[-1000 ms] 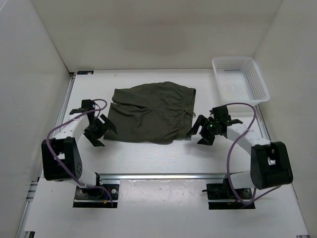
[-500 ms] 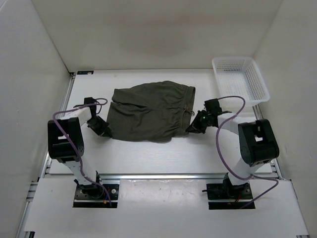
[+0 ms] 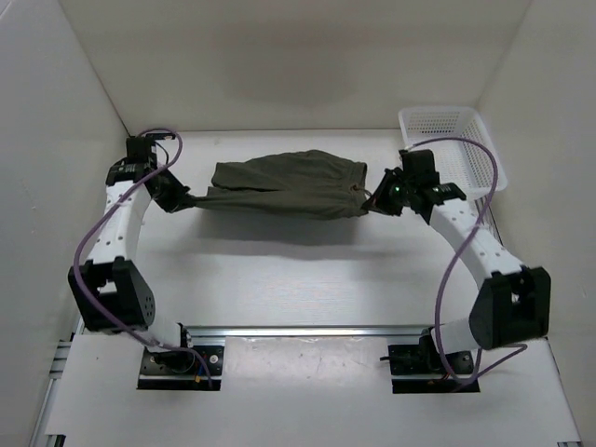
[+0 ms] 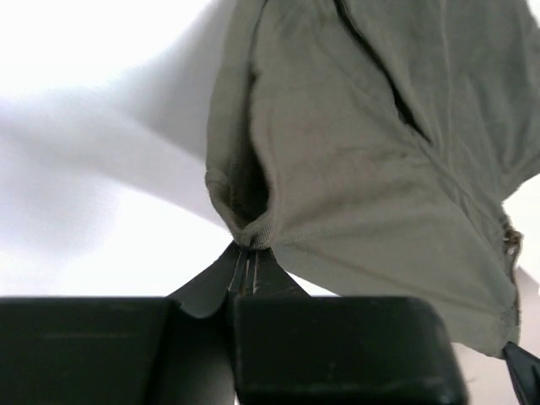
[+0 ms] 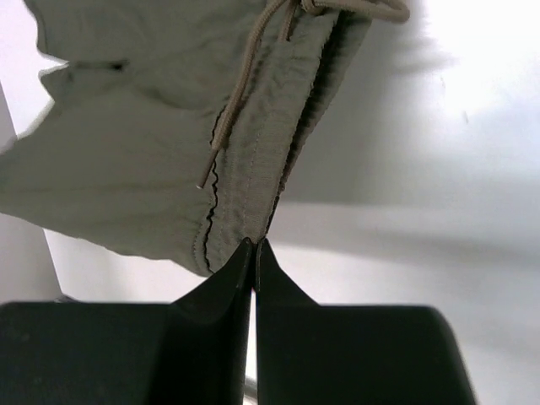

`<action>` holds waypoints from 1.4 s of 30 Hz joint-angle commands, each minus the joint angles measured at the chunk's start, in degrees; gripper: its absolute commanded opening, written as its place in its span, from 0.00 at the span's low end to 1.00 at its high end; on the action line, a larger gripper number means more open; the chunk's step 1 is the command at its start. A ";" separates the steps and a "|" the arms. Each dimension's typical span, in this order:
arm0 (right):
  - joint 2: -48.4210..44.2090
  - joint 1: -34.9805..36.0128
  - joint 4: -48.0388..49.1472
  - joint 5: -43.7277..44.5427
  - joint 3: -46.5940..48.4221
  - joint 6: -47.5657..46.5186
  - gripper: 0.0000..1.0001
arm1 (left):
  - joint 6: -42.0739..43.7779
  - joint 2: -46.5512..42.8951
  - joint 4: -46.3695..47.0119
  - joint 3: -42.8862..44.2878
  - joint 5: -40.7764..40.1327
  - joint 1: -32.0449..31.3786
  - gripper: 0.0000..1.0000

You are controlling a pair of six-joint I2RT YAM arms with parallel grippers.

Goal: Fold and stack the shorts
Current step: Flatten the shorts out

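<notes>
The olive-green shorts (image 3: 279, 186) hang stretched between both arms above the table, their near edge lifted and a shadow below. My left gripper (image 3: 179, 198) is shut on the hem corner of a leg, seen in the left wrist view as shorts (image 4: 354, 160) pinched at the left gripper (image 4: 245, 253). My right gripper (image 3: 376, 200) is shut on the gathered waistband, where the shorts (image 5: 169, 143) meet the right gripper (image 5: 253, 246). The tan drawstring (image 5: 245, 93) dangles along the waistband.
A white mesh basket (image 3: 453, 149) stands at the back right, just behind the right arm. White walls close in the table on the left, back and right. The arm bases and a metal rail (image 3: 307, 331) sit at the near edge.
Both grippers closed on the shorts' near corners, left on the leg hem and right on the waistband. Both arms then rose and moved toward the back, lifting the near edge off the table.
</notes>
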 commanded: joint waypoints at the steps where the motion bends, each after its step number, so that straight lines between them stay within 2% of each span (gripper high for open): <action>1: -7.81 -0.11 -7.54 3.22 -5.79 -3.07 0.00 | 1.94 -6.82 -4.84 -3.16 -1.28 -0.10 0.10; 4: -10.29 -0.11 -7.55 4.80 -11.95 -2.38 0.00 | 1.34 -8.15 -3.09 -8.43 -1.28 -1.86 0.10; 5: -9.76 -0.63 -6.68 5.59 -12.65 -2.37 0.00 | 1.33 -7.11 -1.16 -9.31 -0.67 -2.39 0.14; 6: -7.58 -1.24 -5.54 5.60 -12.66 -2.37 0.03 | 0.81 -3.96 -0.10 -9.85 -0.67 -3.00 0.26; 7: -5.82 -1.25 -4.22 5.60 -11.62 -2.37 0.13 | 0.80 -1.84 0.95 -9.85 -0.06 -3.01 0.47; 8: -3.63 -1.25 -3.34 6.47 -10.39 -2.89 0.38 | 0.80 0.61 1.57 -8.72 -0.57 -3.53 0.70; 9: 1.18 -1.25 -4.46 6.48 -8.55 -2.90 0.40 | 1.59 2.99 1.58 -6.36 -0.58 -3.54 0.86; 10: 3.14 -1.77 -5.87 6.48 -6.53 -3.42 0.40 | 2.81 6.32 0.97 -5.38 0.12 -3.54 0.88; 12: 3.61 -1.78 -6.93 5.07 -5.01 -3.42 0.49 | 2.82 5.83 0.44 -5.71 0.13 -3.54 0.89; 15: -2.26 -2.30 -6.32 5.07 -11.13 -3.42 0.60 | 2.82 -0.58 0.44 -8.78 -2.86 -3.01 0.89; 16: -3.68 -2.30 -6.32 5.07 -12.73 -3.42 0.62 | 2.82 -3.64 -0.17 -11.75 -3.38 -3.01 0.86; 18: -7.27 -2.30 -6.32 5.07 -16.85 -2.81 0.65 | 2.82 -5.51 -0.18 -14.93 -3.39 -3.01 0.82; 20: -10.09 -2.30 -6.32 2.80 -19.24 -0.97 0.73 | 2.21 -6.04 0.69 -19.33 -2.52 -3.01 0.82; 21: -10.81 -2.30 -6.32 2.26 -20.30 -0.35 0.79 | 2.21 -6.04 1.22 -20.56 -1.99 -3.01 0.84; 23: -12.04 -2.30 -5.80 1.73 -22.85 1.66 0.83 | 1.51 -4.82 2.45 -23.38 -0.59 -3.01 0.88; 24: -12.91 -2.30 -5.79 0.08 -23.64 2.37 0.88 | 1.51 -4.20 3.59 -24.00 0.03 -3.01 0.93; 26: -13.44 -2.30 -4.13 -1.51 -25.83 4.56 0.90 | 0.90 -2.71 4.65 -24.70 0.65 -3.01 0.97; 31: -12.22 -2.30 1.84 -6.35 -30.31 9.14 0.91 | 0.89 1.68 6.94 -24.62 -0.48 -3.01 0.96; 35: -9.68 -2.30 7.03 -8.11 -32.25 12.30 0.87 | 0.89 5.73 8.35 -22.69 -2.16 -3.01 0.89; 39: -8.27 -2.30 10.81 -8.11 -33.58 14.76 0.81 | 0.89 8.45 8.87 -21.37 -2.69 -3.01 0.73; 42: -6.69 -2.30 14.41 -7.59 -34.89 16.35 0.73 | 0.89 9.95 8.87 -20.14 -3.82 -3.53 0.40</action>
